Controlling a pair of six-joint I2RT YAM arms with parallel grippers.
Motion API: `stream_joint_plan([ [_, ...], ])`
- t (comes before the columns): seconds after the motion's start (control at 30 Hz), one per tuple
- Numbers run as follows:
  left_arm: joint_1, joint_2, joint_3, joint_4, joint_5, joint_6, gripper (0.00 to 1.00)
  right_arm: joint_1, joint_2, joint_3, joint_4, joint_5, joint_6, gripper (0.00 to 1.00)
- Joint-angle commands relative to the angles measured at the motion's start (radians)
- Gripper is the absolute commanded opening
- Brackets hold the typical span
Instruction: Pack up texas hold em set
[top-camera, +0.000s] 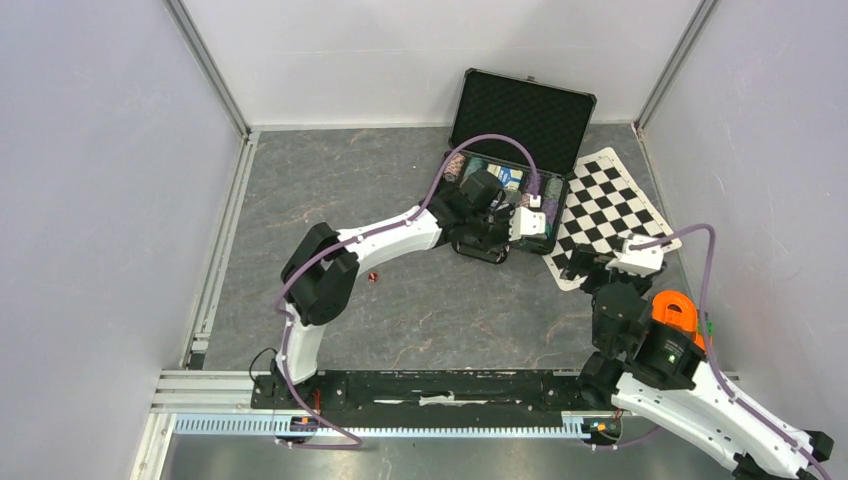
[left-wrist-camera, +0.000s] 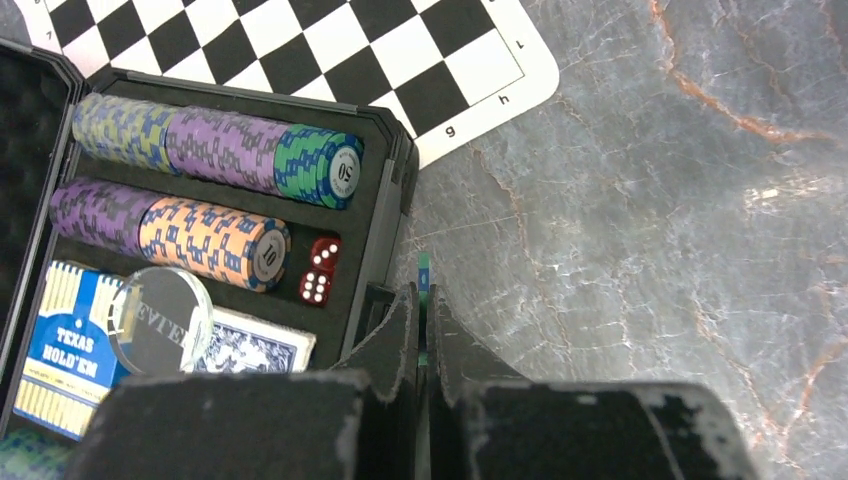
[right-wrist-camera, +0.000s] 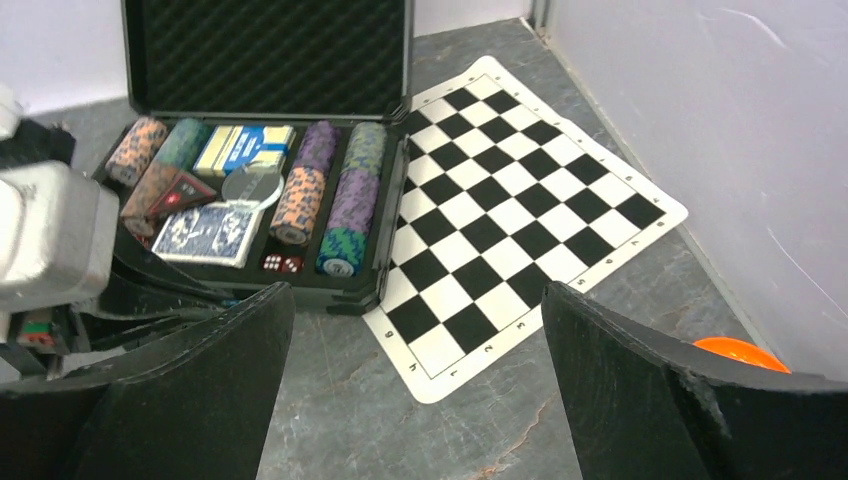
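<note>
The black case (top-camera: 520, 105) stands open at the back, its foam lid up. Its tray (left-wrist-camera: 385, 215) holds rows of striped chips (left-wrist-camera: 215, 150), two red dice (left-wrist-camera: 318, 272), blue card decks (left-wrist-camera: 70, 350) and a clear round disc (left-wrist-camera: 160, 320). The right wrist view also shows a red triangular marker (right-wrist-camera: 176, 190) in the tray. My left gripper (left-wrist-camera: 425, 295) is shut on a green and blue chip (left-wrist-camera: 424, 266), held edge-on just outside the case's front edge; it is hidden in the top view (top-camera: 497, 248). My right gripper (right-wrist-camera: 415, 390) is open and empty over the table, near the mat's corner.
The checkered mat (top-camera: 605, 205) lies right of the case, partly under it. An orange ring (top-camera: 675, 310) sits beside my right arm. A small red object (top-camera: 373, 277), perhaps a die, lies on the table left of the case. Walls close in on three sides.
</note>
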Motion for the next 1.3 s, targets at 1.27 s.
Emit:
stream_joint_plan([
  [1.27, -0.021, 0.385, 0.506, -0.047, 0.006, 0.142, 0.40, 0.005, -0.086, 0.040, 0.091, 0.143, -0.069, 0.95],
])
